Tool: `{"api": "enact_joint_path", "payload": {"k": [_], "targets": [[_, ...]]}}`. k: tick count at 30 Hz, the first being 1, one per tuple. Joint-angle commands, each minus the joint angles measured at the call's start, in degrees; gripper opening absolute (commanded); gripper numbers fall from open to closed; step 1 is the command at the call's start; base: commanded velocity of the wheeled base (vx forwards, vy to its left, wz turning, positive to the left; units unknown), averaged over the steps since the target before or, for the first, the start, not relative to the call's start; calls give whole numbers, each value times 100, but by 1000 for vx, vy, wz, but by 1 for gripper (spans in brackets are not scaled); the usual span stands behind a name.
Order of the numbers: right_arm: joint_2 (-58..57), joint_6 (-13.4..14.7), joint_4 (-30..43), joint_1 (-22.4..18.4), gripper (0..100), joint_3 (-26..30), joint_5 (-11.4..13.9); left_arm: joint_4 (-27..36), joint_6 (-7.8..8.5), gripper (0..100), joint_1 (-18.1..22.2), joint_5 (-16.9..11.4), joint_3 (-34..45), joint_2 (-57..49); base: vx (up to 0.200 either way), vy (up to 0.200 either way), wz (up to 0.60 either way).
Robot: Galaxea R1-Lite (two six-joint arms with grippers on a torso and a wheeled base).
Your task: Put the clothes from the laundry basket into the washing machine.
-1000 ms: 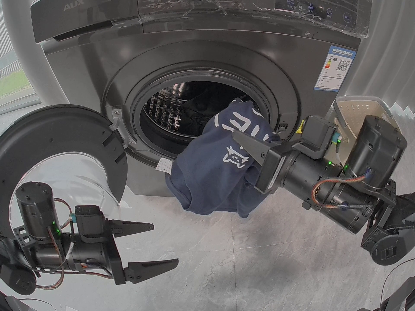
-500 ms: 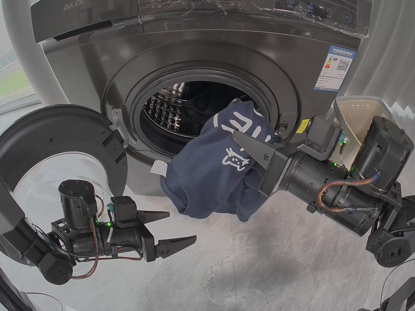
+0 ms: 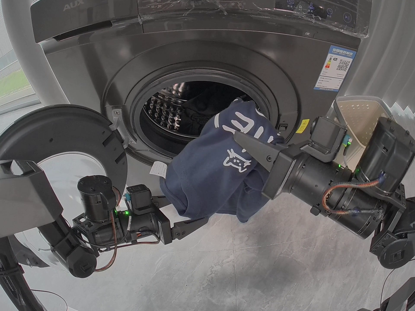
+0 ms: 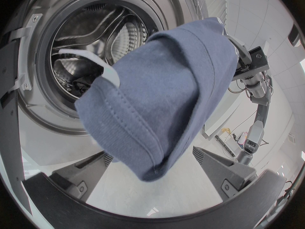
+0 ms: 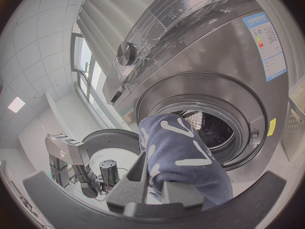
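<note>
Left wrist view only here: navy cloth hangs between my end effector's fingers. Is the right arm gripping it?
Observer: Yes. The right end effector is shut on the navy blue fabric garment, near its top.
Operator: Door out of the way?
Observer: The round door of the dark grey metal washing machine is swung wide open, on the robot's left.
Operator: Where's the basket?
Observer: The beige perforated plastic laundry basket stands to the machine's right, behind the right arm.
</note>
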Motion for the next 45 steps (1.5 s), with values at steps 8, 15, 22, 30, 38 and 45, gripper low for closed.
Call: {"api": "enact_joint_path", "payload": {"k": [8,15,22,30,38,45], "targets": [[18,7,-3,-5,0,43,3,-485,-191,100,-72,-9,-73,132,0,0,0],[27,7,-11,-5,0,51,3,-617,-244,0,-178,-9,-90,141,0,0,0],[1,7,-3,-66,0,174,12,-995,-270,0,-292,0,59,114,0,0,0],[18,148,-11,-128,0,324,20,-1004,-279,0,-758,0,1008,-923,0,0,0],[159,148,33,-92,100,605,82,-995,-323,0,-811,-27,1685,-2013,0,0,0],[203,78,24,-31,100,1211,91,-986,-516,0,-767,17,1536,-2373,0,0,0]]}}
